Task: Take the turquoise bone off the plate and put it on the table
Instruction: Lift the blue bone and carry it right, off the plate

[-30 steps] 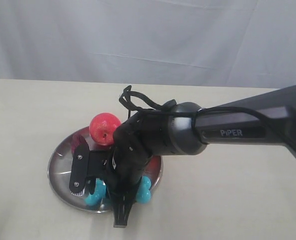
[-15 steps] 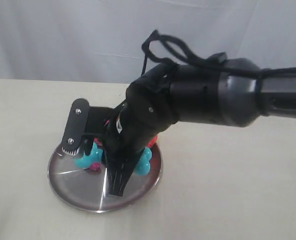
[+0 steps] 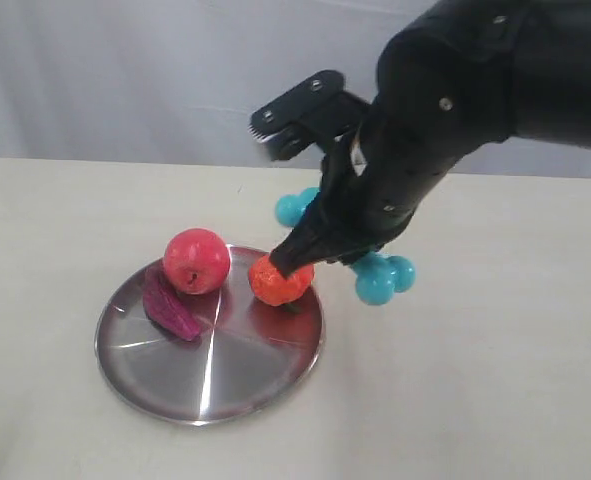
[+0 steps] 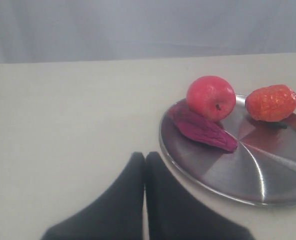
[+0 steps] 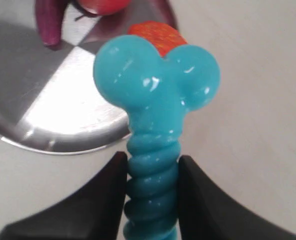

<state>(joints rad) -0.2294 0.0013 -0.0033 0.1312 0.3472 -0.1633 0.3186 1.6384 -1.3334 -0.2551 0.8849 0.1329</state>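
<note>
Clearly, the right tool (image 5: 152,174) is clamping the turquoise bone (image 3: 381,279) by its ribbed middle, one dark finger (image 5: 100,197) pressing on each side of the ribs. The bone is hanging in that grip off the plate (image 3: 215,372), beside the plate's rim on the side facing the bench's right edge, with bare bench (image 3: 495,380) showing behind it. One two-lobed end is sticking out toward the bench's right edge and the other is peeking out behind the arm, toward the far edge. The bone is not touching the bench; it is lifted well clear.

The plate is lying on the bench left of the middle, closer to the near edge than to the far one. On it, a red apple (image 3: 196,260) is sitting by the rim nearest the far edge, a dark purple piece (image 3: 170,305) is lying just beside the apple toward the left edge, and an orange-red fruit (image 3: 280,282) is resting near the rim facing the right edge, right under the right tool's tip.

The left tool (image 4: 145,160) is hovering well above the bench, apart from the plate, its two fingers pressing together with nothing between them.
</note>
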